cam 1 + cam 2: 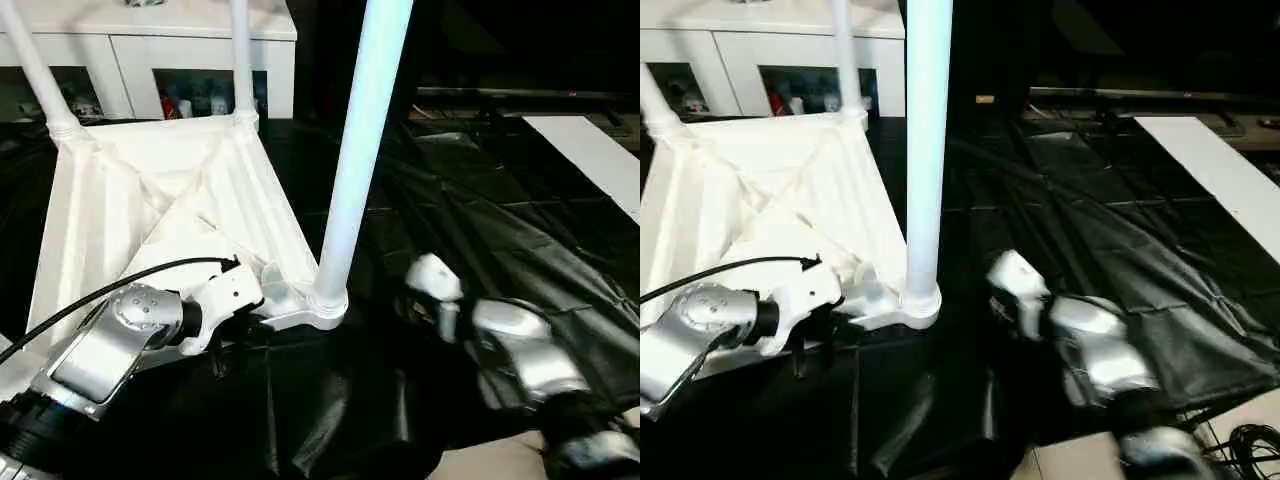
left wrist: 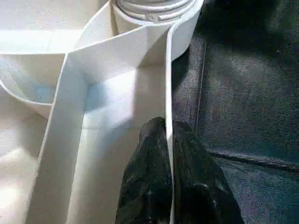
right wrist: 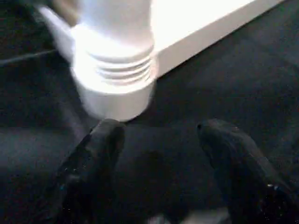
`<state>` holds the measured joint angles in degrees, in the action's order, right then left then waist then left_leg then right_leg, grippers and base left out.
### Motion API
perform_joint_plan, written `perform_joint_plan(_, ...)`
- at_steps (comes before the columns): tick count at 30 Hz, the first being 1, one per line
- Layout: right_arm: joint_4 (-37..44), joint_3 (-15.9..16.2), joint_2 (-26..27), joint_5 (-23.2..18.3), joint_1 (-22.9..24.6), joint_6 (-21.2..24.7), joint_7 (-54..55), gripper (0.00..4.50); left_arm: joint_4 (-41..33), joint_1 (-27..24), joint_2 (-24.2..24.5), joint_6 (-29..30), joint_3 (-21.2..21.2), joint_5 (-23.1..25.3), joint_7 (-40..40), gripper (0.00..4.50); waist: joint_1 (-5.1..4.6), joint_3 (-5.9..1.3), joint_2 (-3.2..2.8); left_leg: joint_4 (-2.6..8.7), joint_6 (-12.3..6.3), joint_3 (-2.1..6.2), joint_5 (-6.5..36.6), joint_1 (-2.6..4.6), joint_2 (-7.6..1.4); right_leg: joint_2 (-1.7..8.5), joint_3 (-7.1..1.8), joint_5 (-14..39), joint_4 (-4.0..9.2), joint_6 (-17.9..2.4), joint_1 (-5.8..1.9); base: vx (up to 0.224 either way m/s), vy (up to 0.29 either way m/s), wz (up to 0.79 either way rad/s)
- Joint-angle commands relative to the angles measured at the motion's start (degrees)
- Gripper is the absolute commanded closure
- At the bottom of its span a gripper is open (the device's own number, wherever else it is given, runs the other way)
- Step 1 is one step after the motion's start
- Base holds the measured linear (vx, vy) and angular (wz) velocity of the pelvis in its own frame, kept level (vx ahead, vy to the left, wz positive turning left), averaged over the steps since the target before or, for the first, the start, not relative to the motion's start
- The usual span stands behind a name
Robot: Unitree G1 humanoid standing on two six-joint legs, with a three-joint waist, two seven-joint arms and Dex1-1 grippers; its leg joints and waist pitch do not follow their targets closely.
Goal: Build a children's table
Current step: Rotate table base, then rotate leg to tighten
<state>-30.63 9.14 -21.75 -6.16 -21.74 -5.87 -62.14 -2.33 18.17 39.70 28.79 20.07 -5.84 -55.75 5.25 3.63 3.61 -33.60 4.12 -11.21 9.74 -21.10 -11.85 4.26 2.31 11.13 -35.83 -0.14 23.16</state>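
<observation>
The children's table lies upside down on a black sheet, its white ribbed tabletop facing up. A long white leg stands in the near right corner socket. Two more legs rise from the far corners. My left gripper is shut on the tabletop's thin rim, one black finger on each side, just short of that socket. My right gripper is open and holds nothing. It hovers low over the sheet, close to the same socket and clear of it.
A white cabinet with glass doors stands behind the tabletop. The wrinkled black sheet covers the work table to the right. A flat white board lies at the far right. A black cable runs along my left forearm.
</observation>
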Motion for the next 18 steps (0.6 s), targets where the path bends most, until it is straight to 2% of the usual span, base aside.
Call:
perform_joint_plan(1, 3.8, -1.1, -0.8, -4.1, 0.2, 3.2, -4.4, 1.11, -0.3, -1.1, -1.5, -2.6, 0.3, -1.7, -0.7, 4.5, 0.31, -3.62, -0.54, 4.1, -1.09, 0.81, 14.0, 0.62, -1.41, 2.97, -2.2, 10.2, 4.21, -11.4, -2.47, 0.0, 0.0, 0.0)
perform_joint_plan(3, 4.3, -0.9, -0.9, -4.4, 0.2, 3.4, -5.0, 1.01, -0.4, -1.1, -1.7, -2.8, 0.4, -1.7, -0.6, 4.5, 0.22, -3.62, -0.6, 4.05, -1.05, 0.78, 14.4, 0.74, -1.47, 3.07, -2.18, 11.4, 4.27, -11.6, -2.32, 0.0, 0.0, 0.0)
perform_joint_plan(5, 4.4, 0.0, 0.3, -4.0, -0.6, 2.5, -5.5, 0.82, -0.9, -0.9, -2.2, -4.0, 1.4, -1.5, -1.3, 4.5, 0.22, -3.55, -0.41, 4.13, -0.58, 0.81, 15.2, 0.86, -1.51, 3.18, -2.16, 14.1, 4.48, -11.2, -2.09, 0.0, 0.0, 0.0)
perform_joint_plan(7, 3.8, 0.8, 1.0, -3.1, -1.1, 1.6, -4.9, 0.65, -1.1, -0.8, -2.3, -4.8, 2.2, -1.0, -2.1, 4.5, 0.23, -3.58, -0.3, 4.15, -0.26, 0.83, 15.0, 0.88, -1.54, 3.19, -2.14, 14.4, 4.45, -11.1, -2.04, 0.0, 0.0, 0.0)
perform_joint_plan(9, 2.0, 1.4, 2.1, -0.8, -2.1, -1.2, -1.7, 0.55, -1.9, -0.9, -2.5, -5.1, 2.7, -1.1, -3.2, 4.5, 0.41, -3.6, -0.39, 4.1, -0.09, 0.77, 14.8, 1.07, -1.61, 3.29, -2.16, 14.4, 4.43, -11.1, -1.8, 0.0, 0.0, 0.0)
perform_joint_plan(18, -0.5, 3.1, 4.4, 1.0, -4.3, -1.7, -0.4, 0.55, -3.1, -1.0, -3.3, -5.5, 3.6, -1.4, -4.8, 4.5, 1.09, -3.75, -0.36, 4.03, 0.09, 0.65, 12.9, 0.93, -1.45, 3.18, -2.18, 11.1, 3.97, -11.0, -2.15, 0.0, 0.0, 0.0)
